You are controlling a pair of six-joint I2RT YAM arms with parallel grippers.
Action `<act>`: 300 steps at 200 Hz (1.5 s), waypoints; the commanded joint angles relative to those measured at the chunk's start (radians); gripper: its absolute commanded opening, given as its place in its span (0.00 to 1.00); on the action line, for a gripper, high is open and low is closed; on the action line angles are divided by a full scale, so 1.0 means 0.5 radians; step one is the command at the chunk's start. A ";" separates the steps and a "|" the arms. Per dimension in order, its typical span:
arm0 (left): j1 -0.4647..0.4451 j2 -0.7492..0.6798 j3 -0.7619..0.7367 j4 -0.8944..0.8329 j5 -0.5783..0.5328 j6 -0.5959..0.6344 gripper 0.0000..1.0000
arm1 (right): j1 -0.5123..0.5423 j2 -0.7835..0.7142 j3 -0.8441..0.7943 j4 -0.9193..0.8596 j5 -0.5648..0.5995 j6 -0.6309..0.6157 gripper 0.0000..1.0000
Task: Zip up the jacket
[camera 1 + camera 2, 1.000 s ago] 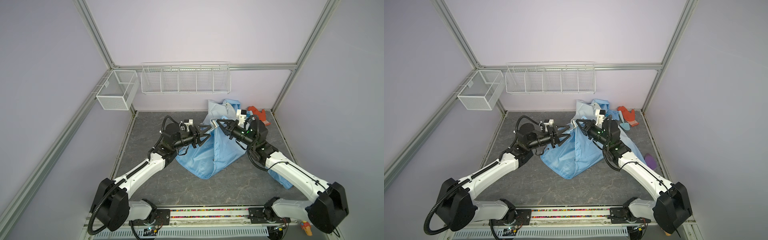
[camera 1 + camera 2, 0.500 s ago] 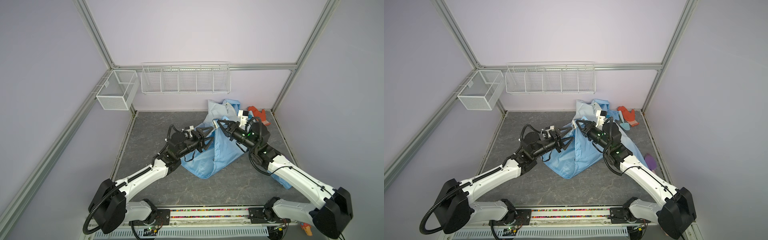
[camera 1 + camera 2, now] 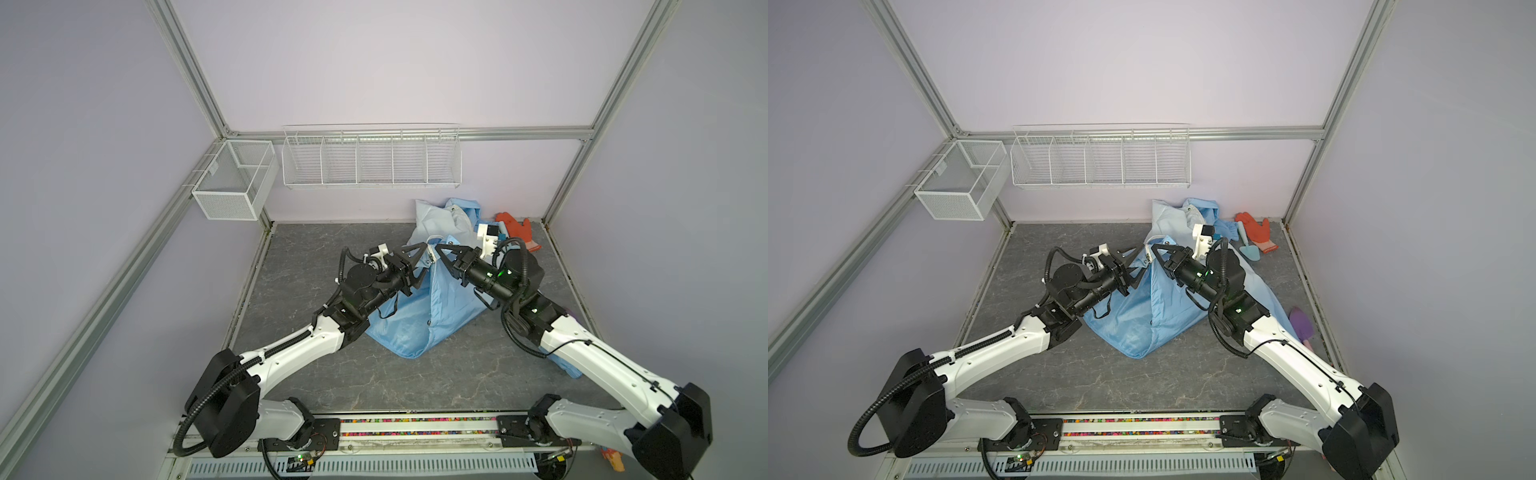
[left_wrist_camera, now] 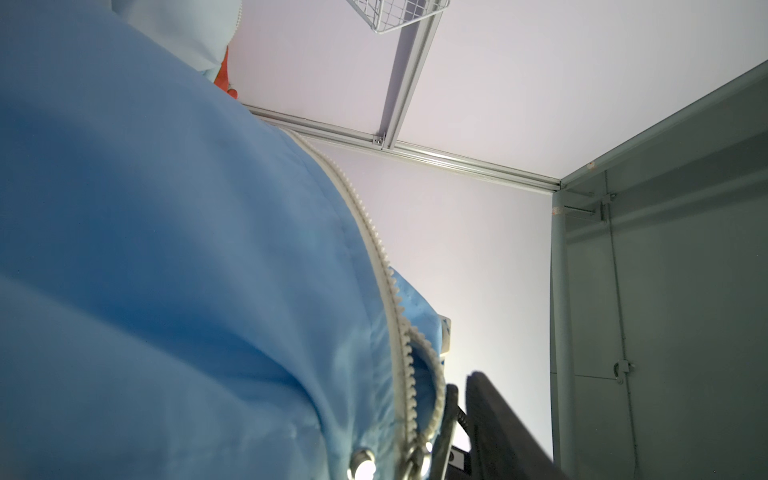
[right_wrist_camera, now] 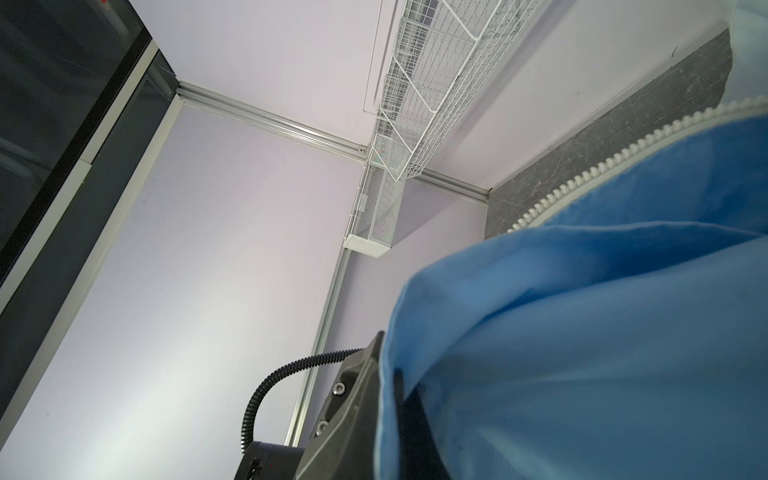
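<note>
The light-blue jacket (image 3: 415,320) (image 3: 1142,316) hangs in a tent shape from a raised point at mid-table, its hem on the grey floor. My right gripper (image 3: 436,251) (image 3: 1152,248) is shut on the jacket's top edge there, and the right wrist view shows fabric (image 5: 582,332) pinched in the gripper (image 5: 390,415). My left gripper (image 3: 424,259) (image 3: 1142,259) faces it from the left, jaws apart around the same edge. In the left wrist view the white zipper (image 4: 374,232) runs down to the slider (image 4: 415,457), beside one dark finger (image 4: 498,424). The other finger is hidden by cloth.
The jacket's whitish hood end (image 3: 440,216) is heaped against the back wall. An orange glove (image 3: 1254,230) and a teal trowel (image 3: 1248,245) lie at the back right, a purple tool (image 3: 1302,326) by the right wall. Wire baskets (image 3: 372,160) (image 3: 232,183) hang on the walls.
My left gripper has barely moved, still at the raised jacket edge, and its jaws stand a little narrower. The right gripper has kept its hold, nearly still.
</note>
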 commanded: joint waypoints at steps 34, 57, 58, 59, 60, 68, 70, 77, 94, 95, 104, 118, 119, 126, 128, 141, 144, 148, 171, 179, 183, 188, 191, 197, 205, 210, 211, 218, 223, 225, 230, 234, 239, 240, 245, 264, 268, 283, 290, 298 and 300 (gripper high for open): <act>-0.017 0.017 0.036 0.249 -0.119 0.009 0.23 | 0.017 -0.097 -0.033 0.035 -0.003 -0.019 0.07; -0.017 0.001 0.030 0.223 -0.120 0.022 0.17 | 0.010 -0.110 -0.037 0.022 0.011 -0.022 0.07; -0.017 -0.001 0.031 0.223 -0.119 0.022 0.17 | 0.012 -0.110 -0.037 0.021 0.011 -0.022 0.07; -0.016 0.001 0.033 0.220 -0.119 0.022 0.17 | 0.011 -0.110 -0.037 0.019 0.011 -0.022 0.07; -0.017 0.002 0.034 0.222 -0.117 0.022 0.16 | 0.010 -0.110 -0.036 0.018 0.011 -0.022 0.07; -0.017 0.005 0.033 0.225 -0.110 0.020 0.13 | 0.008 -0.109 -0.035 0.021 0.011 -0.022 0.07; -0.017 0.005 0.034 0.228 -0.108 0.022 0.12 | 0.009 -0.107 -0.034 0.021 0.011 -0.022 0.07; -0.015 0.011 0.034 0.241 -0.102 0.018 0.09 | 0.009 -0.107 -0.035 0.020 0.011 -0.022 0.06; -0.017 0.023 0.044 0.255 -0.083 0.013 0.00 | 0.006 -0.098 -0.030 0.026 0.008 -0.014 0.07; -0.017 0.022 0.044 0.254 -0.082 0.013 0.00 | 0.006 -0.098 -0.030 0.028 0.008 -0.014 0.07; -0.017 0.027 0.052 0.249 -0.066 0.019 0.00 | 0.004 -0.092 -0.026 0.032 0.000 -0.007 0.07; -0.017 0.025 0.063 0.229 -0.045 0.042 0.00 | -0.010 -0.080 -0.019 0.025 -0.023 0.017 0.07; -0.016 0.023 0.064 0.228 -0.044 0.044 0.00 | -0.012 -0.081 -0.019 0.025 -0.026 0.019 0.07; -0.017 0.022 0.068 0.215 -0.034 0.063 0.00 | -0.019 -0.072 -0.015 0.029 -0.046 0.023 0.07; -0.015 0.020 0.069 0.211 -0.031 0.065 0.00 | -0.021 -0.071 -0.015 0.031 -0.050 0.025 0.07; -0.014 0.017 0.073 0.203 -0.021 0.087 0.00 | -0.035 -0.058 -0.015 0.041 -0.093 0.048 0.14; -0.014 0.016 0.075 0.201 -0.018 0.094 0.00 | -0.036 -0.054 -0.017 0.048 -0.106 0.056 0.16; -0.014 0.016 0.078 0.198 -0.014 0.099 0.00 | -0.040 -0.050 -0.018 0.057 -0.117 0.062 0.17; -0.014 0.022 0.087 0.192 0.001 0.115 0.00 | -0.051 -0.043 -0.029 0.068 -0.151 0.082 0.27; -0.014 0.026 0.092 0.194 0.007 0.117 0.00 | -0.053 -0.043 -0.031 0.059 -0.158 0.080 0.29; -0.014 0.027 0.093 0.196 0.010 0.120 0.00 | -0.054 -0.043 -0.032 0.055 -0.161 0.083 0.29; -0.014 0.028 0.094 0.196 0.014 0.123 0.00 | -0.057 -0.040 -0.035 0.056 -0.166 0.082 0.29; -0.013 0.028 0.096 0.195 0.016 0.121 0.00 | -0.056 -0.040 -0.034 0.056 -0.167 0.081 0.29; -0.011 0.031 0.100 0.187 0.022 0.125 0.00 | -0.057 -0.038 -0.033 0.057 -0.174 0.082 0.29; -0.013 0.028 0.107 0.180 0.028 0.133 0.00 | -0.058 -0.031 -0.031 0.054 -0.189 0.079 0.30; -0.012 0.030 0.111 0.177 0.033 0.138 0.00 | -0.059 -0.026 -0.027 0.055 -0.203 0.079 0.29; -0.011 0.029 0.111 0.177 0.032 0.140 0.00 | -0.059 -0.026 -0.027 0.055 -0.203 0.079 0.29; -0.011 0.029 0.115 0.174 0.032 0.145 0.00 | -0.060 -0.016 -0.028 0.060 -0.222 0.079 0.29; -0.011 0.031 0.118 0.173 0.034 0.147 0.00 | -0.058 -0.008 -0.025 0.062 -0.239 0.079 0.28; -0.011 0.031 0.120 0.174 0.035 0.149 0.00 | -0.058 -0.007 -0.025 0.062 -0.242 0.079 0.28; -0.011 0.031 0.125 0.177 0.036 0.151 0.00 | -0.058 -0.003 -0.026 0.066 -0.253 0.079 0.27; -0.011 0.030 0.127 0.177 0.035 0.153 0.00 | -0.060 0.000 -0.025 0.066 -0.258 0.079 0.26; -0.011 0.032 0.130 0.176 0.038 0.154 0.00 | -0.058 0.003 -0.025 0.064 -0.266 0.077 0.25; -0.011 0.033 0.133 0.177 0.039 0.153 0.00 | -0.061 0.002 -0.026 0.063 -0.267 0.076 0.25; -0.011 0.033 0.136 0.175 0.041 0.152 0.00 | -0.058 0.005 -0.026 0.059 -0.274 0.072 0.23; -0.010 0.034 0.143 0.180 0.041 0.159 0.00 | -0.059 -0.007 -0.041 0.046 -0.272 0.070 0.17; -0.011 0.030 0.145 0.176 0.041 0.160 0.00 | -0.058 -0.011 -0.045 0.045 -0.269 0.070 0.16; -0.011 0.024 0.141 0.166 0.038 0.165 0.00 | -0.059 -0.032 -0.062 0.033 -0.237 0.070 0.13; -0.008 0.020 0.138 0.163 0.038 0.165 0.00 | -0.061 -0.042 -0.064 0.014 -0.223 0.067 0.12; -0.008 0.019 0.136 0.165 0.037 0.164 0.00 | -0.063 -0.051 -0.064 -0.003 -0.208 0.064 0.11; -0.010 0.017 0.134 0.165 0.035 0.164 0.00 | -0.062 -0.054 -0.064 -0.007 -0.205 0.062 0.11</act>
